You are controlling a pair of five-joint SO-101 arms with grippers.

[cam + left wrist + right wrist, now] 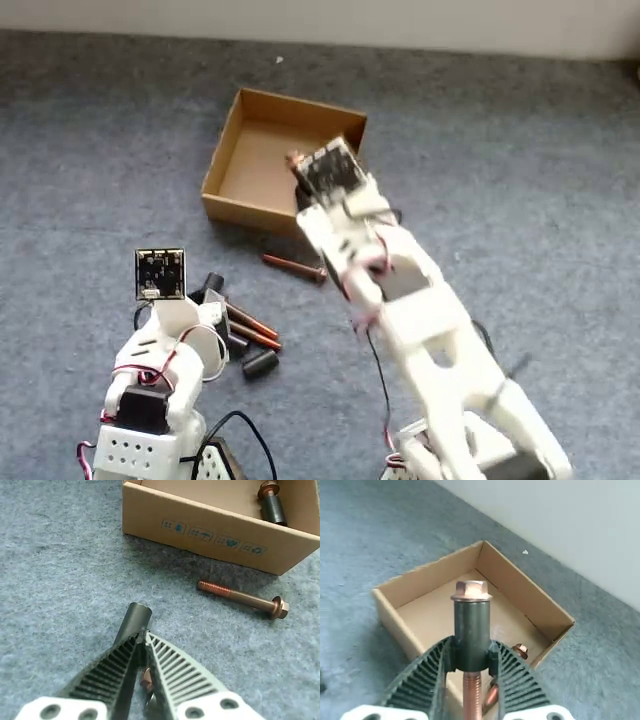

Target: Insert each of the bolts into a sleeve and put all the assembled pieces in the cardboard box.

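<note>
The grey carpeted table (520,130) is lying under everything, and the cardboard box (222,175) is sitting on it with its mouth up, so finished pieces can go in from above. My right arm (420,310) is stretching out over the box wall that faces me. My left arm (160,370) is sitting folded well short of that wall, close to the parts that are waiting.

My right claw (471,655) is hanging above the box floor and pinching an assembled piece (471,630) by its dark sleeve. The bolt's hex head is pointing at the far corner and its thread is running back between my fingers. I am gripping the sleeve rather than the bolt, I judge, so the two are travelling as one. Under that claw, by the near wall, another copper bolt head (520,650) is showing inside the box.

My left claw (144,639) is pressed together, pointing toward the box. A lone sleeve (134,622) is showing at its tip, and I cannot tell whether it is touching.

One loose bolt (242,599) is lying just outside the near wall. Farther from the box, by my left arm, two more bolts (250,322) and spare sleeves (260,363) are lying unjoined, so much of the job is remaining.
</note>
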